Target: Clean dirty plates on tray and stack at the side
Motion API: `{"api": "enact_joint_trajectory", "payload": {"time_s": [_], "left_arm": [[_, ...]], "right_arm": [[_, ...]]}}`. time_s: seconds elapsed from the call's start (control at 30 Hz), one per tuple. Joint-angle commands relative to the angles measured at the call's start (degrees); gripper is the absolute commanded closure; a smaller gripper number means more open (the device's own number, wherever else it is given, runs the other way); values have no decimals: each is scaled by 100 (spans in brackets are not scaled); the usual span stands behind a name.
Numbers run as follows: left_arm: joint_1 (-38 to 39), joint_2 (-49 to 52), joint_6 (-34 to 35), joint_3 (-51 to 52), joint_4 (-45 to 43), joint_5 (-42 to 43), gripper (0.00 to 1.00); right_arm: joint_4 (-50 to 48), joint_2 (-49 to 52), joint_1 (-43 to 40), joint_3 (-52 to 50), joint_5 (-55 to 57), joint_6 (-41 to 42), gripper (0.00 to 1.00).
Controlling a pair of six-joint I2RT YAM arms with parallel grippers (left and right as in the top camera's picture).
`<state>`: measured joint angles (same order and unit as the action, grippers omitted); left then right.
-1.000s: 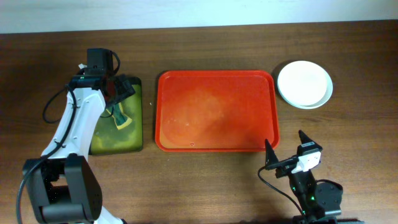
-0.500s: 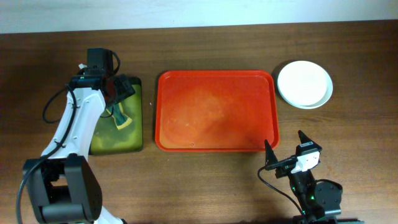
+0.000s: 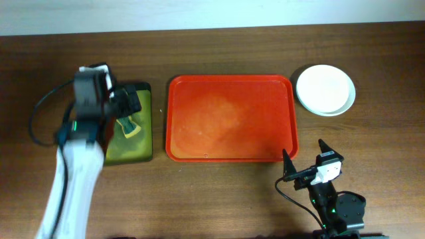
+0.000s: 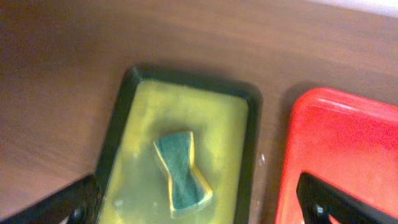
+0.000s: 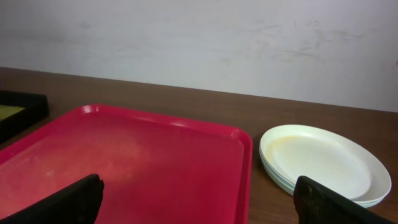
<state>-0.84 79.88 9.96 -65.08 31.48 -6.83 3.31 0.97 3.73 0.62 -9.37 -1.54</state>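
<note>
The plates [image 3: 325,89] stand stacked on the table right of the tray, cream-white one on top with pale mint-blue rims under it; the stack also shows in the right wrist view [image 5: 323,158]. The red-orange tray [image 3: 230,118] lies in the middle with only faint smears on it. My left gripper [image 3: 127,105] is open above the black tray; its jaws stand wide apart in the left wrist view [image 4: 199,208] and hold nothing. My right gripper [image 3: 305,159] is open and empty, low near the red tray's front right corner, facing the tray [image 5: 137,162].
A black tray with a yellow-green inside [image 3: 126,149] lies left of the red tray. A green and yellow sponge [image 3: 129,126] lies in it, also seen in the left wrist view [image 4: 182,169]. The left arm is blurred over the table's left side.
The left arm has lifted and turned above the black tray, now blurred. The sponge stays in the black tray. The right arm, plates and red tray have not moved.
</note>
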Motion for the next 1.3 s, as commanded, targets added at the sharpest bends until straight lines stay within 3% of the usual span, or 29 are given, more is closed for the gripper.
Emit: {"api": "enact_joint_trajectory", "payload": {"time_s": [0.0,0.07,0.17,0.3,0.37,0.4,0.47,0.83,1.0,1.27], "left_arm": [[9,-1956,-1788,1884,-1187,1165,1],[2,-3438,-1869,3077,-1803,1134,1],[2,-5584,-1862,4345,-1733,1456,1],[2,-6964,-1296,5270,-1888,1491,1],[2,-7163,-1073,5681,-2323,1141,1],[2,-7294,-509,5969,-2682,564,1],[4,-7567,-291,6288,-3047,382,1],[42,-7960,-317,6461,-2691,295,1],[42,-7958,-940,6457,-2671,404,1],[42,-7958,-955,6457,-2671,431,1]], "right_arm": [[35,-24,-37,-31,-52,4,2],[35,-24,-37,-31,-52,4,2],[35,-24,-37,-31,-52,4,2],[35,-24,-37,-31,-52,4,2],[35,-24,-37,-31,-52,4,2],[35,-24,-37,-31,-52,4,2],[35,-24,-37,-31,-52,4,1],[35,-24,-37,-31,-52,4,2],[35,-24,-37,-31,-52,4,2],[35,-24,-37,-31,-52,4,2]]}}
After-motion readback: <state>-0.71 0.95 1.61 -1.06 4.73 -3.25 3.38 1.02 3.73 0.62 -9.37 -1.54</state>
